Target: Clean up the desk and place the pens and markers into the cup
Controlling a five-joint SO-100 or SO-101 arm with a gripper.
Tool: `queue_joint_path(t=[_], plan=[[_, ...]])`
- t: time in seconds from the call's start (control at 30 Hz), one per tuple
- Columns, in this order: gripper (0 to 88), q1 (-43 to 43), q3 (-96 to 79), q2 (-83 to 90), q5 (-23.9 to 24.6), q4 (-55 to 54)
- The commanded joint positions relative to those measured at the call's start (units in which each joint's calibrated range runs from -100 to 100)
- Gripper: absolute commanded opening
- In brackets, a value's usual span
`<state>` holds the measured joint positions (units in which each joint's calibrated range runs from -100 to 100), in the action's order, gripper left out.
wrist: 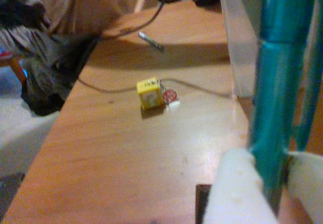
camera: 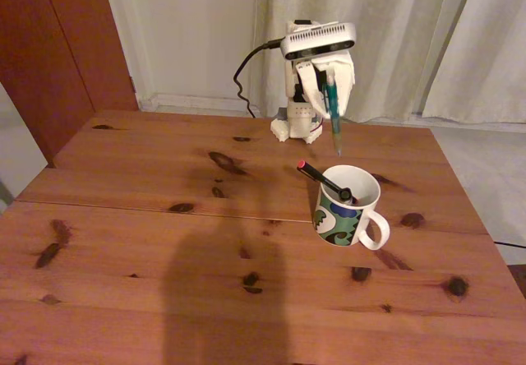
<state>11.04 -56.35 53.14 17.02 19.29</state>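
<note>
Hanging above the reddish-brown pine desk (camera: 148, 242) in the fixed view, the white two-finger gripper (camera: 332, 102) has its jaws clamped on the teal-green pen (camera: 332, 106), which points almost straight down with its clear tip in the air, just behind and above the rim of the white ceramic cup (camera: 349, 207) with the green and dark-blue swirls. The black pen with the red-pink tip (camera: 322, 179) already leans inside that cup, its coloured end sticking out past the rim toward the left of the view. The cup stands upright right of centre on the desk, its loop handle turned to the lower right.

The wrist view brings the grip up close: the teal barrel (wrist: 272, 98) runs top to bottom along the right side, squeezed between white padded fingers (wrist: 234, 193) at the bottom edge. It also takes in another light wooden surface (wrist: 126, 148) carrying a small yellow cube-shaped object (wrist: 150, 93), a little red-and-white round thing (wrist: 170, 96) touching it, a thin dark cable (wrist: 126, 30) and a slim grey stick (wrist: 151, 40) lying farther back.

The desk in the fixed view has dark knots and a seam across its planks, with a broad shadow on the near part. Behind it hang pale curtains (camera: 394, 28), and a dark reddish wooden panel (camera: 57, 44) stands at the left.
</note>
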Motion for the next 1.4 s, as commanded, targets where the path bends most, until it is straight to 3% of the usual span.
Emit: queue_joint_path(t=[0.0, 0.23, 1.37], plan=[[0.5, -0.30, 4.14, -1.63, 0.00, -3.33], [0.5, -0.30, 3.96, -5.85, 0.06, -9.18], [2.4, -0.22, -2.80, -7.25, -0.36, -9.18]])
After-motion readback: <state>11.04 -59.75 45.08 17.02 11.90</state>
